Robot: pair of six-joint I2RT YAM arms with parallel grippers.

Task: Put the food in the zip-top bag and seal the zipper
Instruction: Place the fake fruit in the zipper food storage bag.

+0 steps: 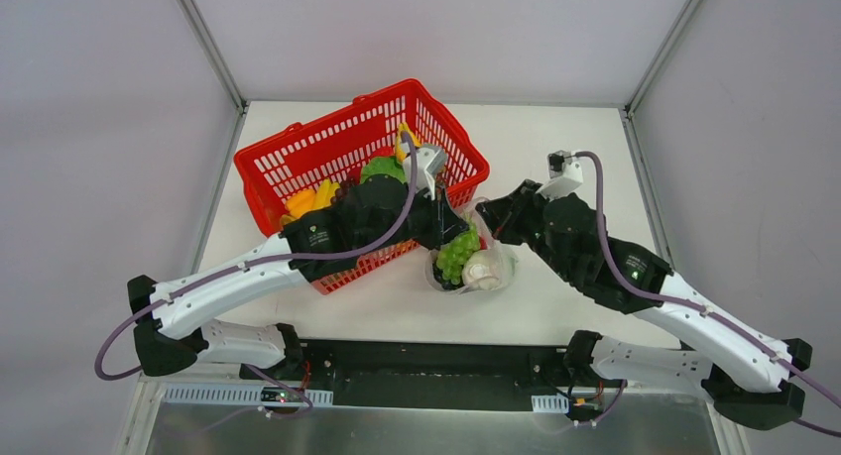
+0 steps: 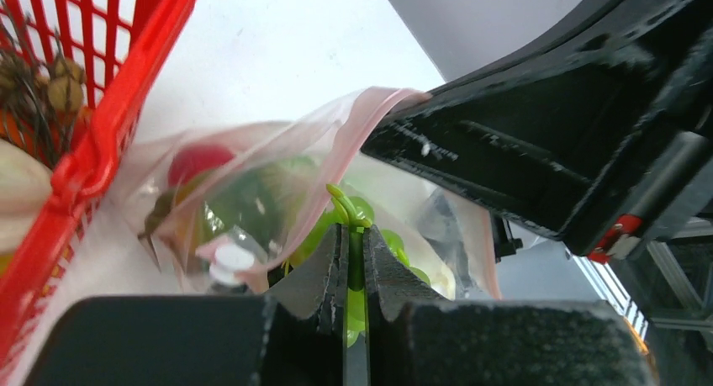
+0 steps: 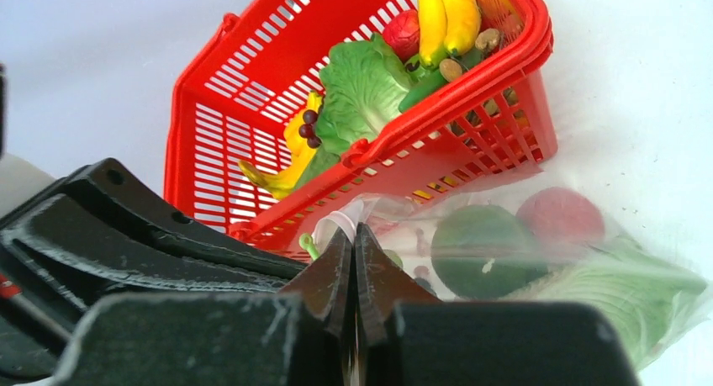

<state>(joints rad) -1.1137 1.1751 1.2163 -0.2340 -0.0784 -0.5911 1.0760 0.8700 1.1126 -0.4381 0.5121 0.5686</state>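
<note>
Grapes [image 1: 458,254] sit at the mouth of the zip-top bag [image 3: 639,260], their stem pinched between the nearly closed fingers of the left gripper [image 2: 355,256]. Right gripper [image 3: 354,239] — fingers pressed together — grips the zipper [image 2: 370,104] edge. Bag lies on the table [image 1: 555,138], touching the red basket [image 1: 298,158] — bananas [image 3: 450,16] and lettuce [image 3: 361,87] inside.

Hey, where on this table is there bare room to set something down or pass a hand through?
Free: the far right corner of the white table, between the red mesh basket and the right arm; also the near strip by the clear zip-top bag, between the arms. Crowded: the centre, where both arms meet at the bag.
</note>
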